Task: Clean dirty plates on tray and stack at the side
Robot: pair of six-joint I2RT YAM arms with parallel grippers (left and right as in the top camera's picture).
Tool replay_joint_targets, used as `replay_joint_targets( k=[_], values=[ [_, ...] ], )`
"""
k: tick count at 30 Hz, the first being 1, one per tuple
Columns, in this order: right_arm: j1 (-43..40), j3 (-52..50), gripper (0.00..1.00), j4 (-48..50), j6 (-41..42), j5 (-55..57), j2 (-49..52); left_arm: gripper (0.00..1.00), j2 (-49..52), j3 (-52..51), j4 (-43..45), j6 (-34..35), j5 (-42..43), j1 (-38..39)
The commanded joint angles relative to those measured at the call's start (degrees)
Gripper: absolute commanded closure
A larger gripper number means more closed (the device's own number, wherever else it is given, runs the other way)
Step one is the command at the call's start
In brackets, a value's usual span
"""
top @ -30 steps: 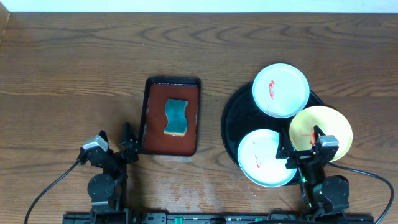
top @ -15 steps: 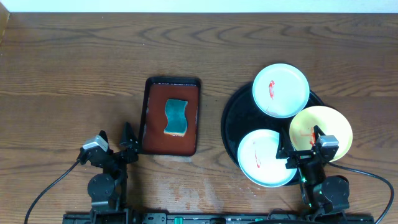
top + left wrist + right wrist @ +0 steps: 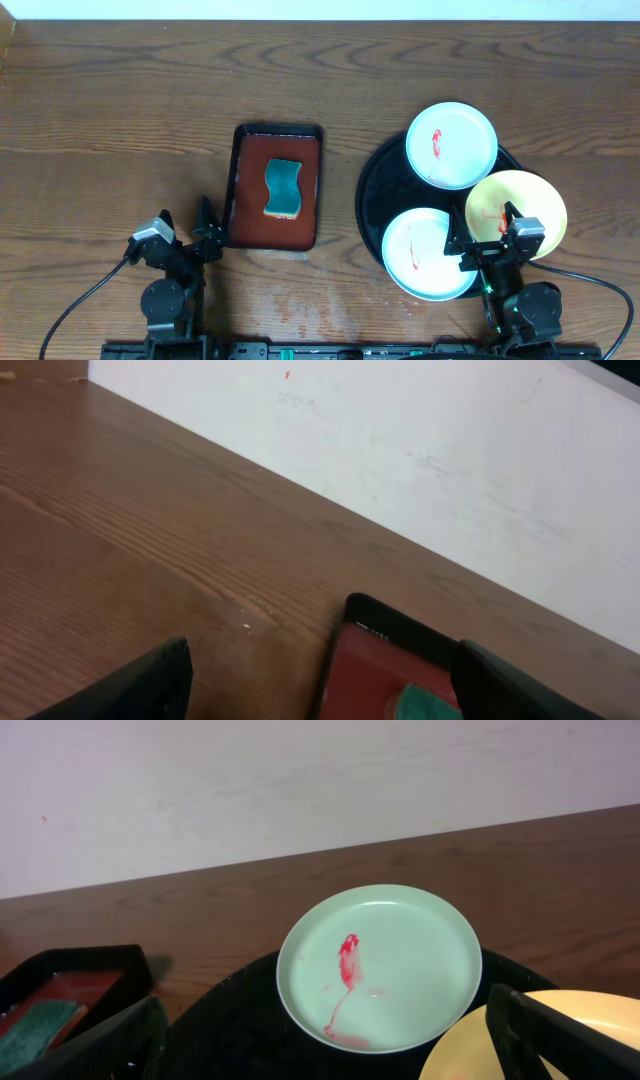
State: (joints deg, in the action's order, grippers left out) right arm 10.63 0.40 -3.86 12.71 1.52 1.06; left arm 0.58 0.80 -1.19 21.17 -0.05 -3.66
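Overhead, the round black tray (image 3: 374,200) sits on the worktop (image 3: 120,100) toward its right edge, nearer the near edge than the far one. Most of it is covered by three plates, each marked with a red smear. The far mint plate (image 3: 452,145) overhangs the tray's far rim, the yellow plate (image 3: 520,200) overhangs its right rim, and the near mint plate (image 3: 425,255) reaches past its near rim. Whether the yellow plate touches the far mint one or only overlaps it cannot be told. The right claw (image 3: 482,232) hangs over the gap between the near mint and yellow plates and hides their facing edges. It is spread wide and holds nothing. Its wrist view shows the far mint plate (image 3: 380,965) whole, while the yellow plate (image 3: 462,1055) is cut off by the frame and one dark finger (image 3: 570,1040). A reddish-brown tray (image 3: 250,190) lies a little left of the middle of the worktop with a teal sponge (image 3: 283,187) on it. The left claw (image 3: 186,220) is just beside its near left corner, also wide and empty. In the left wrist view that tray (image 3: 365,670) and sponge (image 3: 432,705) are clipped by the bottom edge.
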Motion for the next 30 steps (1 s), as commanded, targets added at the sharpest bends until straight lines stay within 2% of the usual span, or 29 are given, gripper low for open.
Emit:
replay_joint_targets(
  k=[1,8,10,15,21,25,30],
  values=[
    [0.28,-0.09,0.01,-0.02,-0.55,0.37,0.07,0.17,-0.24,-0.57,-2.69,-0.11,1.38,-0.13],
    [0.28,-0.09,0.01,0.63,-0.55,-3.69,0.07,0.17,-0.24,-0.37,-0.74,0.07,5.64,-0.13],
    [0.28,0.74,0.01,3.43,-0.55,-8.20,0.07,0.17,-0.24,1.62,2.45,-0.17,10.16,-0.13],
    [0.28,9.94,0.01,2.91,-0.57,-13.03,1.27,0.17,3.56,11.80,0.76,-1.27,11.08,-0.13],
    [0.28,27.98,0.01,-7.30,-2.36,-12.98,13.51,0.17,20.92,33.24,-14.21,-2.51,12.00,-0.13],
    [0.28,41.05,0.01,-18.47,-2.73,-14.56,27.10,0.17,37.00,49.16,-30.80,-6.10,16.44,-0.13],
    [0.28,53.90,0.01,-29.18,-2.78,-18.12,44.04,0.17,52.96,61.68,-46.73,-9.31,16.55,-0.11]
  ],
)
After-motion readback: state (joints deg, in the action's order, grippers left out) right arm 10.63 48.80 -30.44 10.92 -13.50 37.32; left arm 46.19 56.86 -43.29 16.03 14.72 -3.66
